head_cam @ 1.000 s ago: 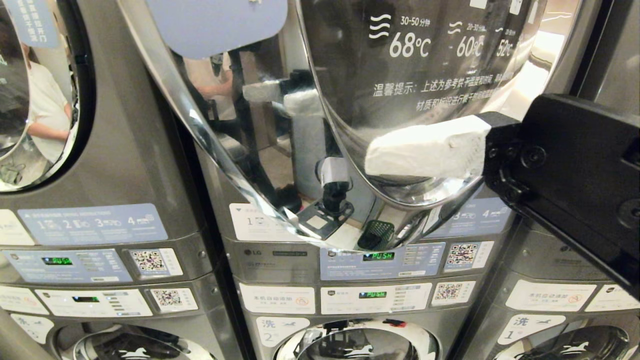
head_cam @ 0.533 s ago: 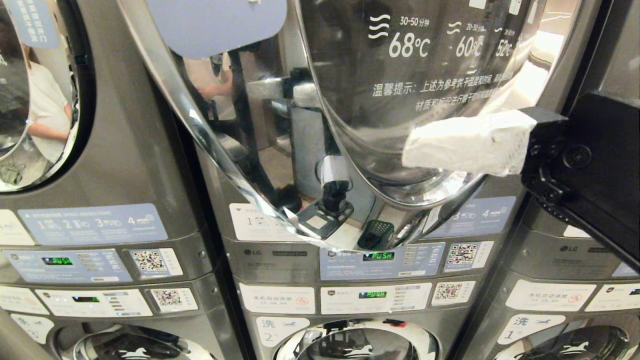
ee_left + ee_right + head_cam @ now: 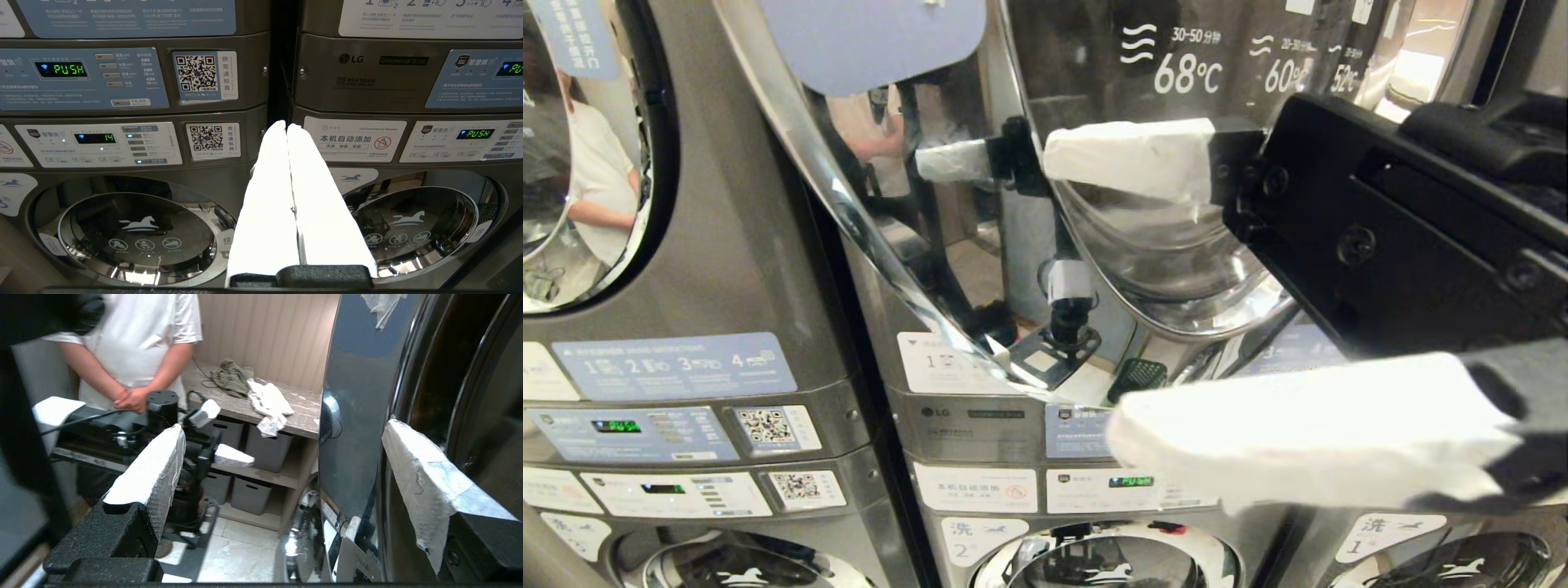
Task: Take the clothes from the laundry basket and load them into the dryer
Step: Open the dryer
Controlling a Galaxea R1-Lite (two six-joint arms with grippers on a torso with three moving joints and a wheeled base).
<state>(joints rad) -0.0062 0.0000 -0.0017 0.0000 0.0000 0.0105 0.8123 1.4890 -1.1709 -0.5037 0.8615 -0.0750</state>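
The dryer door [image 3: 931, 269], chrome-rimmed with dark glass and temperature print, fills the upper middle of the head view. My right gripper [image 3: 1082, 294] reaches in from the right across it, open wide and holding nothing. One white fingertip [image 3: 1127, 159] lies over the glass; the other finger [image 3: 1307, 429] hangs lower and nearer the camera. In the right wrist view the door's rim [image 3: 351, 428] stands between the spread fingers of the gripper [image 3: 284, 428]. My left gripper [image 3: 286, 124] is parked low and shut, pointing at the washers. The laundry basket is out of view.
Stacked grey machines with control panels [image 3: 1127, 429] and washer doors [image 3: 135, 232] line the front. The right wrist view shows a person in a white shirt [image 3: 130, 339], grey bins under a counter [image 3: 265, 449] and cloths lying on it [image 3: 249, 386].
My right gripper has swung up and to the left across the dryer door, and its lower finger has come into the head view. It has stayed open. The left arm has not moved.
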